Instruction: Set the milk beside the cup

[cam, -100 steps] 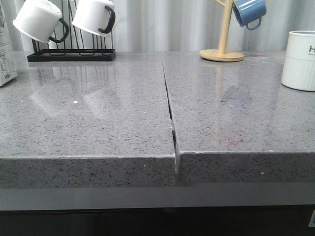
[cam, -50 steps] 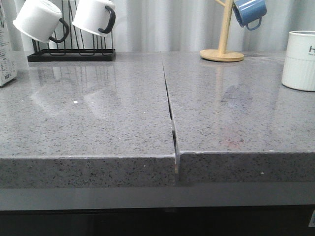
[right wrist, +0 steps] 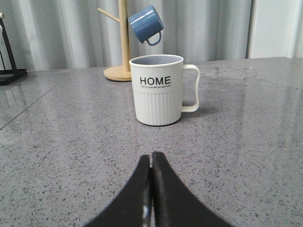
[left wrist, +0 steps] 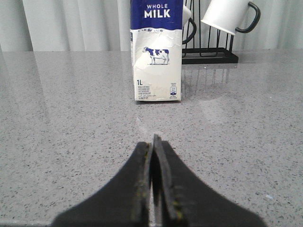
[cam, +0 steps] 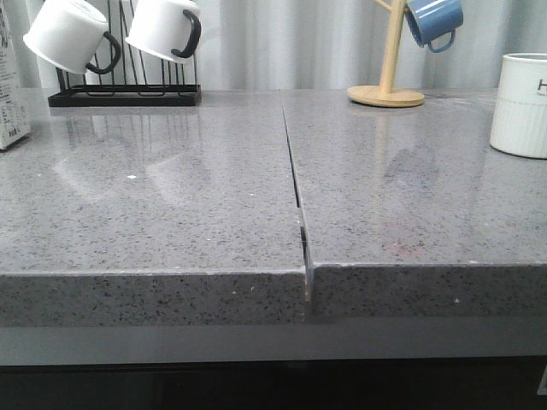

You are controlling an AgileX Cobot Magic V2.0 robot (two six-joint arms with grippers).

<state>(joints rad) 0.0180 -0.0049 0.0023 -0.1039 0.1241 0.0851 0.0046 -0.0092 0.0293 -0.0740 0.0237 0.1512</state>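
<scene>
The milk carton (left wrist: 156, 52), white with a blue "WHOLE MILK" top and a cow picture, stands upright on the grey counter; the front view shows only its edge at the far left (cam: 10, 90). The cream "HOME" cup (right wrist: 158, 90) stands upright at the far right of the front view (cam: 521, 104), its handle to the right in the right wrist view. My left gripper (left wrist: 152, 142) is shut and empty, low over the counter, well short of the carton. My right gripper (right wrist: 152, 157) is shut and empty, short of the cup. Neither gripper shows in the front view.
A black rack (cam: 124, 94) with two white black-handled mugs (cam: 162, 30) stands at the back left, just behind the carton. A wooden mug tree (cam: 386, 85) holding a blue mug (cam: 432, 21) stands at the back right. A seam (cam: 295, 192) splits the two counter slabs.
</scene>
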